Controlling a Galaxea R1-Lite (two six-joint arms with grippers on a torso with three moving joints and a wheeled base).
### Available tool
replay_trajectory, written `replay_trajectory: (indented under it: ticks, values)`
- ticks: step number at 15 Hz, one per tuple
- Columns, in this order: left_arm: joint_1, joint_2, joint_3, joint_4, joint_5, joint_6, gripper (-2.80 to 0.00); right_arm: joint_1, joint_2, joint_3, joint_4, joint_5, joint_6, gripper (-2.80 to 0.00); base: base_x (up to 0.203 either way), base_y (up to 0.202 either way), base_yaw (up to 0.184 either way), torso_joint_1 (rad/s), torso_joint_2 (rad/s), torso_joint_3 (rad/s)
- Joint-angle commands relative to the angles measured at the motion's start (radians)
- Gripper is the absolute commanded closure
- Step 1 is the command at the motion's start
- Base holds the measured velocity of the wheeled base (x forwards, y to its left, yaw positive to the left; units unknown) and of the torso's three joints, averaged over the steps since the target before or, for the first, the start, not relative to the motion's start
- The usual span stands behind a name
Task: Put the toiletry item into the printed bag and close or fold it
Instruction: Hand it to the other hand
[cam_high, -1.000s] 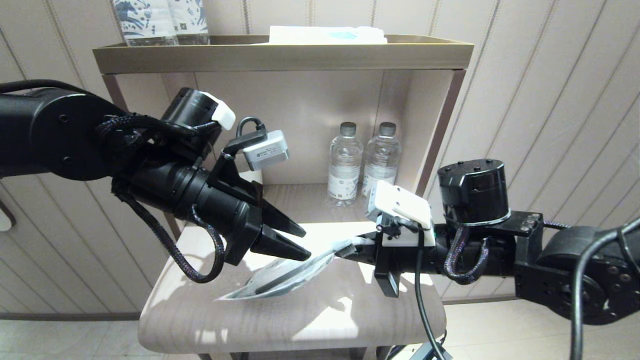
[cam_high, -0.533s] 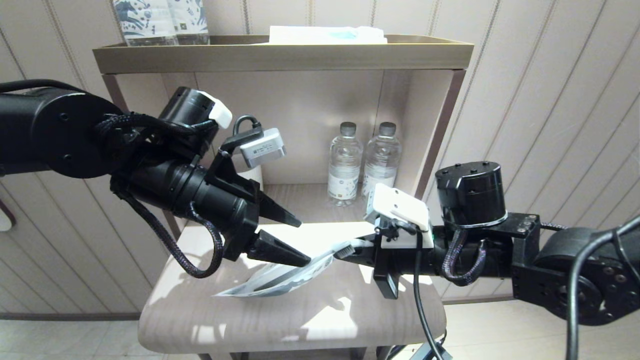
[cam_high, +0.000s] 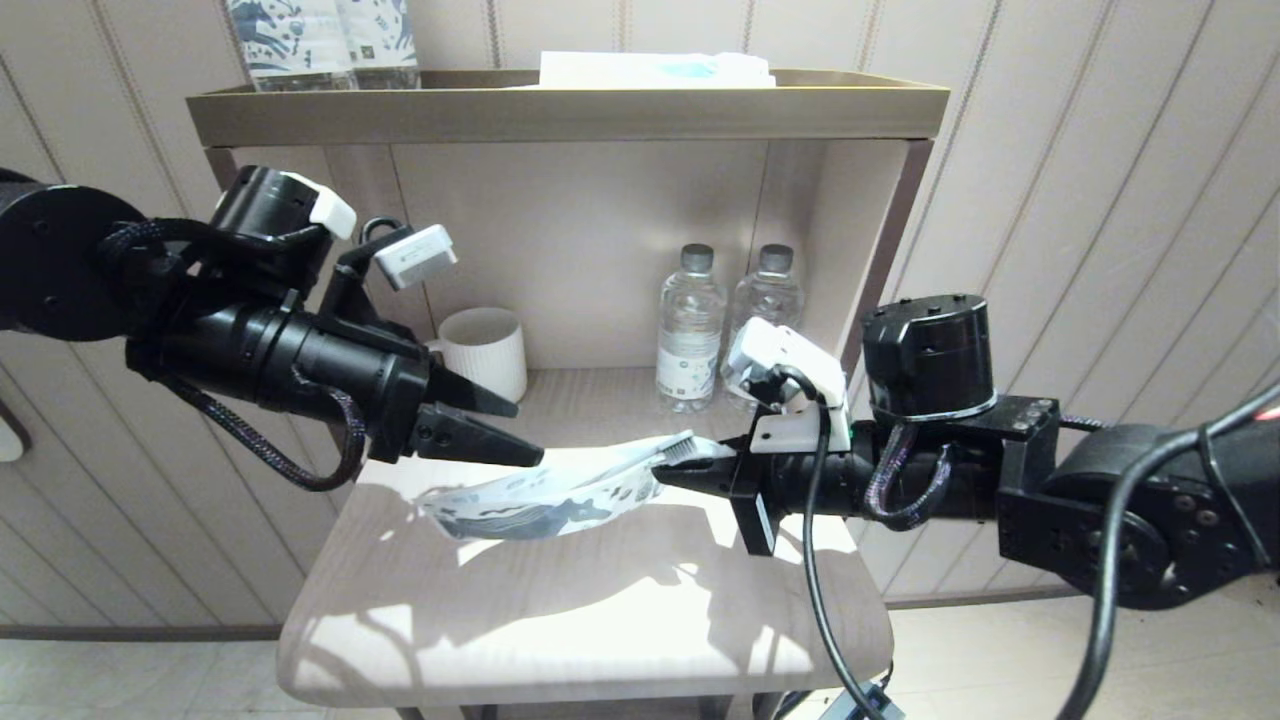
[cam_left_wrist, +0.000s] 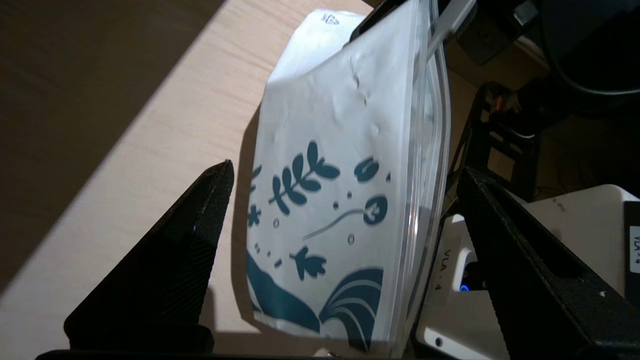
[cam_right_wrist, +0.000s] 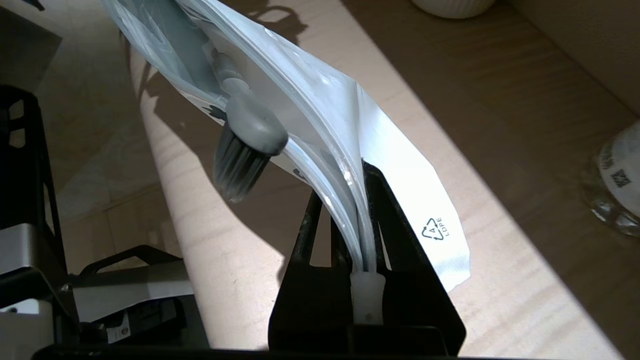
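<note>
Two water bottles (cam_high: 728, 325) behind printed bag (cam_high: 540, 495)

left hand (cam_high: 520, 432) released printed bag (cam_high: 540, 497), withdrew

Low wooden shelf (cam_high: 600, 640) in front of me, pale grain, rounded front corners, patches of sun on it. At the back, under the upper shelf (cam_high: 560, 115): a white ribbed cup (cam_high: 487, 350) to my left, two clear water bottles (cam_high: 727, 325) side by side to its right, all standing upright on the wood. On the upper shelf: two printed packs (cam_high: 320, 40) upright, a flat white packet (cam_high: 655, 70) lying beside them.
</note>
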Motion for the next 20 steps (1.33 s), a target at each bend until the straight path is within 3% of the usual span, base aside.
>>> replay_trajectory:
  ticks: [1, 4, 7, 9, 11, 13, 15, 19, 20]
  values:
    - [0.058, -0.048, 0.073, -0.05, -0.044, 0.0, -2.8, -0.008, 0.021, -0.028, -0.003, 0.001, 0.011, 0.0, 0.0, 0.0, 0.0, 0.0, 0.0, 0.0]
    - [0.109, -0.075, 0.137, -0.127, -0.07, -0.002, -2.8, -0.025, 0.02, -0.03, -0.004, -0.009, 0.011, 0.0, 0.0, 0.0, 0.0, 0.0, 0.0, 0.0]
    - [0.157, -0.098, 0.179, -0.144, -0.142, 0.004, -2.8, -0.04, 0.016, -0.035, -0.003, -0.007, 0.012, 0.0, 0.0, 0.0, 0.0, 0.0, 0.0, 0.0]
    - [0.158, -0.107, 0.238, -0.166, -0.148, 0.053, -2.8, -0.039, 0.02, -0.033, -0.002, -0.009, 0.013, 0.0, 0.0, 0.0, 0.0, 0.0, 0.0, 0.0]
    - [0.156, -0.133, 0.214, -0.172, -0.154, 0.053, -2.8, -0.037, 0.02, -0.027, -0.004, -0.007, 0.013, 0.0, 0.0, 0.0, 0.0, 0.0, 0.0, 0.0]
    - [0.085, -0.141, 0.157, -0.164, -0.146, 0.038, -2.8, -0.037, 0.023, -0.032, -0.003, -0.007, 0.013, 0.0, 0.0, 0.0, 0.0, 0.0, 0.0, 0.0]
    - [-0.031, -0.136, 0.112, -0.168, -0.09, 0.011, -2.8, -0.038, 0.03, -0.034, -0.003, -0.007, 0.013, 0.0, 0.0, 0.0, 0.0, 0.0, 0.0, 0.0]
    - [-0.213, -0.108, 0.041, -0.209, 0.149, 0.001, -2.8, -0.039, 0.049, -0.042, -0.005, -0.006, 0.013, 0.0, 0.0, 0.0, 0.0, 0.0, 0.0, 0.0]
    - [-0.235, -0.109, 0.024, -0.213, 0.197, 0.0, 0.0, -0.039, 0.059, -0.048, -0.005, -0.006, 0.013, 0.0, 0.0, 0.0, 0.0, 0.0, 0.0, 0.0]
